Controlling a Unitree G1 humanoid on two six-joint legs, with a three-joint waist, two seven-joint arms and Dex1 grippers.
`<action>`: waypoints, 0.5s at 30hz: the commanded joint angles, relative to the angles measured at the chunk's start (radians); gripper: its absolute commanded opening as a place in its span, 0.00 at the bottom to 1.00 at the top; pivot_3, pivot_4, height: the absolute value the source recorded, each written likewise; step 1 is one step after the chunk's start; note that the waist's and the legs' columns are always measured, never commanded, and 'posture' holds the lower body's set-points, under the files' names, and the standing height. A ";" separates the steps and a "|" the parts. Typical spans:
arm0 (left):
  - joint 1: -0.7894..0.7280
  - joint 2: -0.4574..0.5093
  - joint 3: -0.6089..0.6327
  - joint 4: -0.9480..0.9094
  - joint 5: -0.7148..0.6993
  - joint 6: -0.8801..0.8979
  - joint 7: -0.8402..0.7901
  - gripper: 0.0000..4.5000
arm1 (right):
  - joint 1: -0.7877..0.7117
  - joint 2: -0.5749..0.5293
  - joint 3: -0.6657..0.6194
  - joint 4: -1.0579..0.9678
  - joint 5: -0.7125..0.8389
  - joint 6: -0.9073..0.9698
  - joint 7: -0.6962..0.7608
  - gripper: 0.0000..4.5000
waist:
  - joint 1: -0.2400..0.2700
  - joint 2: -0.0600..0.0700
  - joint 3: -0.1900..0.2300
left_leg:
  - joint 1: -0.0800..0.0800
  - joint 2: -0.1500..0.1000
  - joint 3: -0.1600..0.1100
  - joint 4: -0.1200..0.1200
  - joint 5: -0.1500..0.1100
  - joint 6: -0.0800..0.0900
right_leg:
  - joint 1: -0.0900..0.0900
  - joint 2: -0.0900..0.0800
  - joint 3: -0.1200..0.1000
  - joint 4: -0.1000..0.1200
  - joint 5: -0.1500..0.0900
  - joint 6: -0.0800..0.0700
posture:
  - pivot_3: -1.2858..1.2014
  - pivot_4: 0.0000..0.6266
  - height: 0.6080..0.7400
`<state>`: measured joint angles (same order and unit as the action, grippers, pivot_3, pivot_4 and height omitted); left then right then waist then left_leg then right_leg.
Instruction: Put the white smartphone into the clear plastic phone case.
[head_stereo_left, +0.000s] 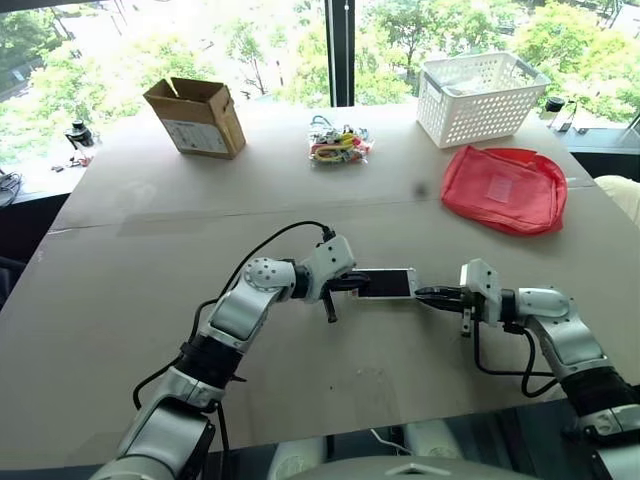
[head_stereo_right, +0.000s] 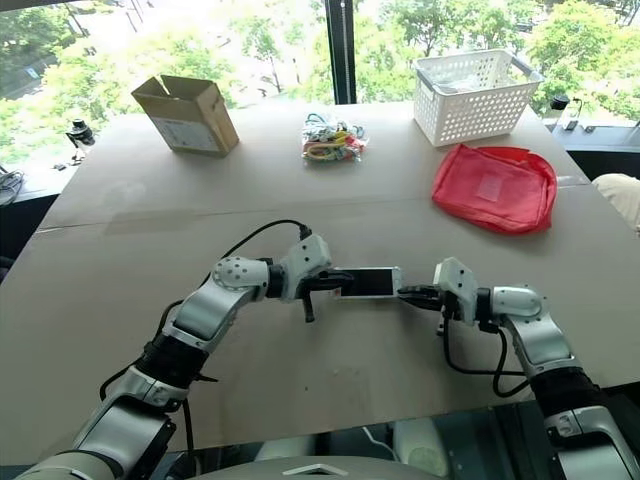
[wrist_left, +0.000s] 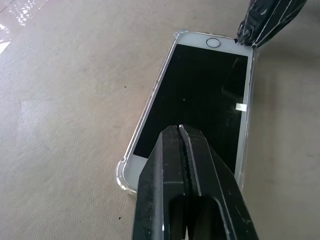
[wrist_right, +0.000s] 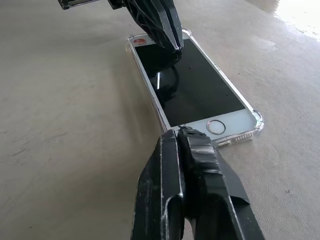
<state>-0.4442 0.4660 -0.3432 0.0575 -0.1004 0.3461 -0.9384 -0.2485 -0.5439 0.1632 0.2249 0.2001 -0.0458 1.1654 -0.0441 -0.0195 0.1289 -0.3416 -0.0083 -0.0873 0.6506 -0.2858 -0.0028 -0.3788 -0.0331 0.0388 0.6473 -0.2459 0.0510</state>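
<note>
The white smartphone (head_stereo_left: 386, 284) lies screen up on the table, inside the rim of the clear plastic phone case (wrist_left: 123, 172), whose corners show around it (wrist_right: 257, 121). My left gripper (head_stereo_left: 352, 284) is shut, and its tip (wrist_left: 180, 129) rests over the end of the dark screen away from the home button. From the opposite side my right gripper (head_stereo_left: 421, 293) is also shut. Its tip (wrist_right: 179, 131) sits at the home-button end, by the case's edge. Neither gripper holds anything.
At the back of the table stand a cardboard box (head_stereo_left: 197, 117) on the left, a bag of colourful items (head_stereo_left: 338, 143) in the middle and a white basket (head_stereo_left: 480, 97) on the right. A red pouch (head_stereo_left: 505, 187) lies in front of the basket.
</note>
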 joint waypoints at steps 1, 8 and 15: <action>0.002 0.002 0.003 -0.020 0.006 0.001 -0.003 0.00 | 0.021 0.006 0.116 0.096 -0.129 0.079 -0.033 0.01 | -0.001 0.000 0.000 | 0.000 0.000 0.000 0.000 0.000 0.000 | 0.000 0.000 0.001 0.000 0.000 0.000 | 0.52 0.24 1.00; 0.007 0.007 0.009 -0.025 0.008 0.003 -0.001 0.00 | 0.001 -0.033 0.169 -0.028 -0.135 0.405 -0.046 0.01 | 0.000 -0.001 0.000 | 0.012 0.001 0.000 0.000 0.000 0.000 | 0.008 0.002 0.003 0.000 -0.003 -0.003 | 0.52 0.24 1.00; 0.016 0.000 0.015 -0.036 0.002 0.004 0.012 0.00 | -0.058 -0.026 0.142 -0.201 -0.086 0.575 -0.102 0.01 | 0.001 -0.002 0.001 | 0.011 0.001 0.000 -0.002 0.000 0.000 | 0.007 0.002 0.002 -0.001 -0.003 -0.002 | 0.52 0.24 1.00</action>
<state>-0.4332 0.4685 -0.3430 0.0498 -0.0996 0.3562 -0.9339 -0.3405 -0.5817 0.2259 -0.0062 0.1583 0.4940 1.0871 -0.0430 -0.0212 0.1302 -0.3315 -0.0071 -0.0876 0.6483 -0.2859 -0.0031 -0.3729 -0.0312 0.0408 0.6460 -0.2486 0.0487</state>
